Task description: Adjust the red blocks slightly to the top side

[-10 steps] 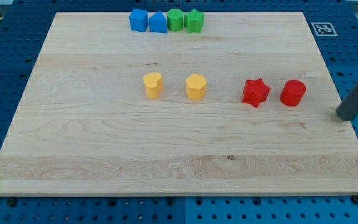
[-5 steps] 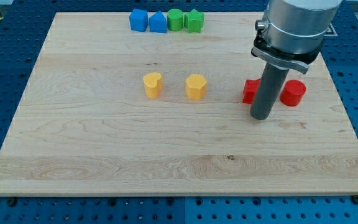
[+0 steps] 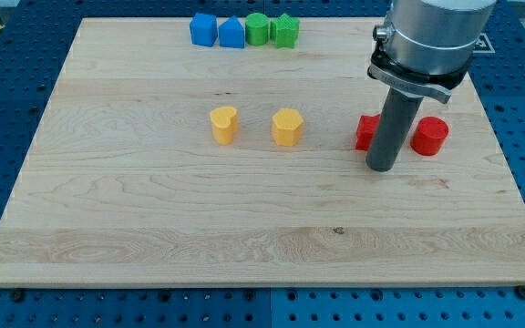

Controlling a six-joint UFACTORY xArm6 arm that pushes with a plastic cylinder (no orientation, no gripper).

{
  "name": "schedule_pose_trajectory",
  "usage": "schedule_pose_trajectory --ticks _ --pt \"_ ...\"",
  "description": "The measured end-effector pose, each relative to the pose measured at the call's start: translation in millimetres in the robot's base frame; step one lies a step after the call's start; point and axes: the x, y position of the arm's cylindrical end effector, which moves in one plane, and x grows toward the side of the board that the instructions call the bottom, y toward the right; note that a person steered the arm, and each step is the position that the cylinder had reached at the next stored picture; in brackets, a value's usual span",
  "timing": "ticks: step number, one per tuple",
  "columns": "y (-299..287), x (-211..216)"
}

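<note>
A red star block (image 3: 365, 133) and a red cylinder (image 3: 429, 136) sit side by side at the board's right, mid height. My tip (image 3: 383, 169) rests on the board just below the star block, and the rod covers the star's right part. The rod stands between the two red blocks in the view; I cannot tell whether it touches the star.
Two yellow blocks (image 3: 224, 125) (image 3: 287, 127) lie to the left of the red ones. Two blue blocks (image 3: 204, 29) (image 3: 231, 33) and two green blocks (image 3: 257, 28) (image 3: 285, 30) stand in a row at the board's top edge. The arm's grey body (image 3: 427, 36) hangs over the top right.
The rod came in from the view's right edge to just below the red star, then held nearly still. Only the red star has moved, slightly toward the top side.
</note>
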Motion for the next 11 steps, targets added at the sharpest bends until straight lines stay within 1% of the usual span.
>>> schedule_pose_trajectory --ticks 2,3,6,7,8,11 --pt "0 -3" --pt "2 5" --pt "48 10" --pt "75 10" --pt "84 10" --pt "76 2"
